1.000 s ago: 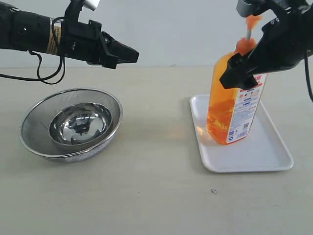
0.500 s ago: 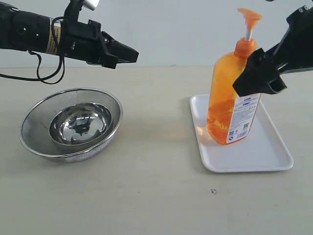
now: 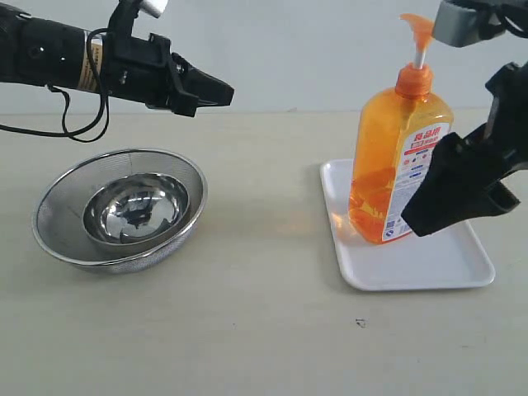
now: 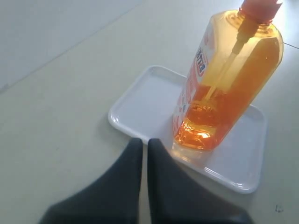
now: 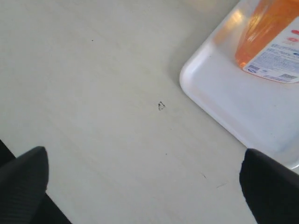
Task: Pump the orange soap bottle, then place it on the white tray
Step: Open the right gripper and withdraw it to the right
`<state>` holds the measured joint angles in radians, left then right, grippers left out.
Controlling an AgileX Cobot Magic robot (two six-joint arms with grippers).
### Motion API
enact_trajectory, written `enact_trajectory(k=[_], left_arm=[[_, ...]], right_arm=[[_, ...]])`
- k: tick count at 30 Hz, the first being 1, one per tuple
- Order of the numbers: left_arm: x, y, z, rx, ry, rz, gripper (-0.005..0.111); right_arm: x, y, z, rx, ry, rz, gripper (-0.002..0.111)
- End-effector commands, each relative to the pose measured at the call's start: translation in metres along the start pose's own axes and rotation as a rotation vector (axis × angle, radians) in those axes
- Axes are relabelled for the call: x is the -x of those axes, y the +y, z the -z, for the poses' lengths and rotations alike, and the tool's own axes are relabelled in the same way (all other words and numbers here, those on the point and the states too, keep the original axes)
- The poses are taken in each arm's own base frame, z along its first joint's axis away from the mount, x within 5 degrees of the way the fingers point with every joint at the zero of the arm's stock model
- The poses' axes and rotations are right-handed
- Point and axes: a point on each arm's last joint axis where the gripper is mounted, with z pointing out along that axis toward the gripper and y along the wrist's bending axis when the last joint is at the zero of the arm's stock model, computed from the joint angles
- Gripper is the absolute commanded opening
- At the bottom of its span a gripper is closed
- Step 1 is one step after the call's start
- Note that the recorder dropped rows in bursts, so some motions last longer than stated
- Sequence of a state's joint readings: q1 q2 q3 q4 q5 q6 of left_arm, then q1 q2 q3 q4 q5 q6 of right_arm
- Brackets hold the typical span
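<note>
The orange soap bottle [image 3: 396, 161] stands upright on the white tray [image 3: 450, 260], its pump head [image 3: 417, 23] raised on the white stem. It also shows in the left wrist view as the bottle [image 4: 224, 88] on the tray [image 4: 140, 105], and partly in the right wrist view as the bottle [image 5: 268, 28] on the tray [image 5: 233, 100]. My right gripper [image 3: 454, 194] is open, off the bottle, in front of it to the right, holding nothing. My left gripper [image 3: 224, 92] hangs shut and empty above the table at the left, far from the bottle; its fingers [image 4: 161, 186] nearly touch.
A round steel mesh strainer [image 3: 54, 239] with a smaller steel bowl [image 3: 136, 210] inside stands on the left of the table. A small dark mark [image 3: 360, 322] lies on the tabletop in front of the tray.
My right gripper has pulled away from the bottle, open, to the right. The bottle stays upright on the tray. The left arm has not moved.
</note>
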<state>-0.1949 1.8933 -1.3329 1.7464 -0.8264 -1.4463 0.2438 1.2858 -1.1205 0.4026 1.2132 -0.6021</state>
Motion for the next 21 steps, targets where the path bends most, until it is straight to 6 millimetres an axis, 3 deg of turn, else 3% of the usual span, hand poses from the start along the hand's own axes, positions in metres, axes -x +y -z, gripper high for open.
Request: enact_trajectory(k=[1,7,10,14,17,18,21], left_arm=[[0.001,-0.001,0.003,-0.004,-0.004,-0.006,0.005],[0.001,-0.001,0.003,-0.004,-0.004,-0.006,0.005],[0.001,-0.001,0.003,-0.005,-0.004,-0.006,0.005],[0.001,-0.001,0.003,-0.008,-0.005,-0.006,0.005],[0.001,-0.002,0.002,-0.01,-0.005,-0.012,0.005],[0.0,-0.002,0.001,-0.01,-0.003,-0.026,0.005],[0.0,-0.006,-0.005,-0.018,0.004,-0.067,0.005]], right_arm=[[0.0,0.001,0.003,0.003,-0.008,0.004,0.105],[-0.002,-0.004,0.004,-0.056,0.015,-0.026,0.105],[-0.004,-0.007,0.004,-0.086,0.025,-0.049,0.096],[-0.004,-0.008,0.004,-0.098,0.03,-0.06,0.057],[-0.004,-0.008,0.004,-0.101,0.029,-0.058,0.006],[-0.005,-0.009,0.003,-0.103,0.031,-0.064,0.001],[-0.011,-0.015,-0.006,-0.154,0.043,-0.054,0.0]])
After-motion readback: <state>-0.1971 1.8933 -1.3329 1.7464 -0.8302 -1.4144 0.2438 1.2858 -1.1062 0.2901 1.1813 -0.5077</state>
